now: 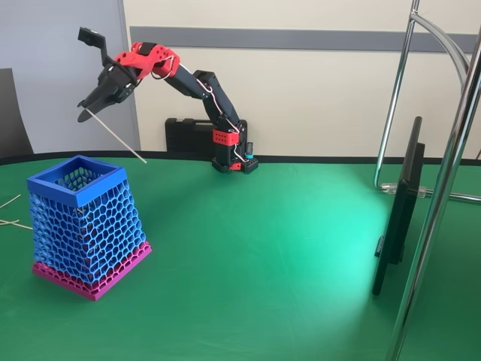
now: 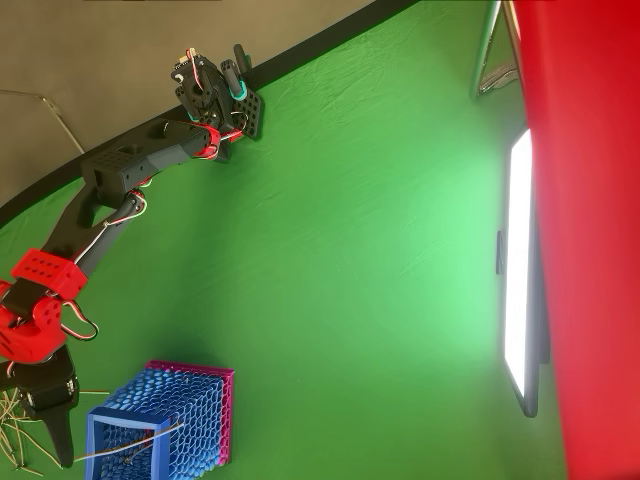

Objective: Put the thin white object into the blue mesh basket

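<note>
The thin white object [image 1: 116,137] hangs tilted in the air, its upper end at the tip of my gripper [image 1: 85,113], which is part open. The blue mesh basket [image 1: 56,192] stands upright on the green table at the left, its pink base band at the bottom. My gripper is above the basket and a little behind it. In the overhead view the gripper [image 2: 64,458] sits above the basket's rim [image 2: 93,450], and the white object [image 2: 130,448] reaches across the basket's opening. Its low end stays above the rim.
Loose pale strands [image 1: 9,212] lie on the table left of the basket, also visible from overhead [image 2: 15,425]. A black monitor [image 1: 402,210] and a chrome stand [image 1: 451,150] occupy the right side. A black case [image 1: 188,135] sits behind the arm's base.
</note>
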You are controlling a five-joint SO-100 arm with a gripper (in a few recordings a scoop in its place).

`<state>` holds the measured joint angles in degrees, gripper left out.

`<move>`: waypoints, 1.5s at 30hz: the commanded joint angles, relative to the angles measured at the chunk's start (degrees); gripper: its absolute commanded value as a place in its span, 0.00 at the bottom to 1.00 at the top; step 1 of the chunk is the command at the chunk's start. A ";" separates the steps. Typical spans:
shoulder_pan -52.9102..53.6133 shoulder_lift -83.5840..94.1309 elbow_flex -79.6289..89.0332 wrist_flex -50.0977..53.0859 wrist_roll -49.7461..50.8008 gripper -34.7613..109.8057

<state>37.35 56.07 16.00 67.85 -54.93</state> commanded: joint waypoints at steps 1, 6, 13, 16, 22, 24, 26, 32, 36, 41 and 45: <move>-0.18 -0.62 -3.43 -1.49 -2.55 0.50; -0.18 -4.04 -4.83 -4.22 -6.68 0.50; 0.09 -5.98 -5.27 -6.59 -12.04 0.48; 0.97 -4.92 -5.01 -6.33 -12.66 0.47; 3.16 -4.83 -6.24 -2.37 -15.47 0.47; 3.25 -5.62 -6.94 -1.76 -16.44 0.47; 2.99 -6.59 -7.65 -1.67 -17.49 0.47; 1.41 -6.68 -8.35 -1.85 -13.10 0.50; -1.23 -5.71 -8.09 -4.57 -5.36 0.50; -5.19 -3.69 -5.10 -5.89 5.10 0.47; -9.49 1.05 0.97 -5.89 8.79 0.37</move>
<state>30.23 51.33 15.47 63.02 -48.16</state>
